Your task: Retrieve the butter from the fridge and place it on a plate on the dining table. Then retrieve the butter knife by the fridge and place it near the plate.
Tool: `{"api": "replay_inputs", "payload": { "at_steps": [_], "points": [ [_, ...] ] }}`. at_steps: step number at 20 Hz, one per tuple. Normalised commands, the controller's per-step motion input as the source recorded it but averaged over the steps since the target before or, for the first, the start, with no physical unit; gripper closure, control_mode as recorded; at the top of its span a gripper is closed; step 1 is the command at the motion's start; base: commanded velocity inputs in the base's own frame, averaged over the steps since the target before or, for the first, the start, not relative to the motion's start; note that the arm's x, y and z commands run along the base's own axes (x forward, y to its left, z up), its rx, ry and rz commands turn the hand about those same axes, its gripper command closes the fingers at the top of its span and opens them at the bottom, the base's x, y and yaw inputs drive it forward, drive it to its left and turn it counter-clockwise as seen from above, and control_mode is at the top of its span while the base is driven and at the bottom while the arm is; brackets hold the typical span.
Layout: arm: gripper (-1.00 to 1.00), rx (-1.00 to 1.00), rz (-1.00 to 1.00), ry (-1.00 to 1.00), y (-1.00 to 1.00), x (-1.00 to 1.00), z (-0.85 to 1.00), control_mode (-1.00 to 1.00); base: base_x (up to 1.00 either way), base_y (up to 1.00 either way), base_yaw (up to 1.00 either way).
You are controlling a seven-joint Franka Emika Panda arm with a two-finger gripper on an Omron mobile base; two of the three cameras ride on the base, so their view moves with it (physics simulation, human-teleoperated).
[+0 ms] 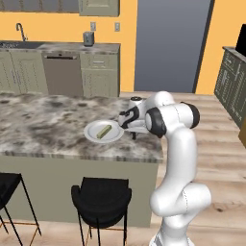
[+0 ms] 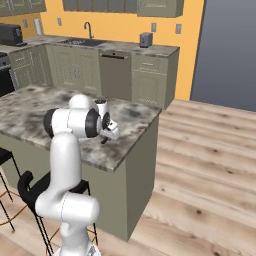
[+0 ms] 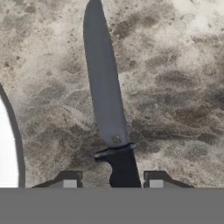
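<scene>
Currently at the near right corner of the dining table (image 1: 48,125), knife drop-off under way.

Left of the frame, left base view: the plate (image 1: 92,136) sits on the worktop near its front edge, with the butter (image 1: 104,130) lying on it, long axis running from lower left to upper right. The butter step reads as done.

Centre, hand view: the plate's rim (image 3: 8,144) curves in at the left edge. Just beside it, not touching, the butter knife (image 3: 105,96) lies flat on the marble. Its long axis runs straight up the frame, away from me, blade far, dark handle near, at the bottom centre. It lies roughly alongside the rim.

Bottom of the hand view: my gripper (image 3: 110,181) straddles the handle. My jaws stand apart; a gap shows between each finger tip (image 3: 66,180) and the handle, so I judge the knife released, resting on the worktop.

Right, left base view: my hand hangs low, just right of the plate.

Judgement: the knife is near the plate as asked. A straight lift should avoid nudging the handle.
</scene>
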Motion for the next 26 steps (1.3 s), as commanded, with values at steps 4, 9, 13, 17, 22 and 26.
{"api": "replay_inputs", "payload": {
  "at_steps": [4, 9, 13, 17, 22, 26],
  "points": [
    [-1.0, 0.0, 0.0, 0.01, -0.02, 0.12, -0.01, -1.0, 0.0, 0.0, 0.0],
    [-1.0, 0.0, 0.0, 0.09, -0.15, -0.08, 0.38, -1.0, 0.0, 0.0, 0.0],
    [-1.0, 0.0, 0.05, 0.0, -0.11, -0.5, 0.7, -1.0, 0.0, 0.0, 0.0],
    [-1.0, -0.05, 0.17, -0.01, 0.0, -0.8, 0.73, -1.0, 0.0, 0.0, 0.0],
    [-1.0, -0.1, 0.19, -0.05, 0.0, -0.98, 0.78, -1.0, 0.0, 0.0, 0.0],
    [-1.0, -0.09, 0.18, -0.08, 0.0, -0.97, 0.64, -1.0, 0.0, 0.0, 0.0]
  ]
}}
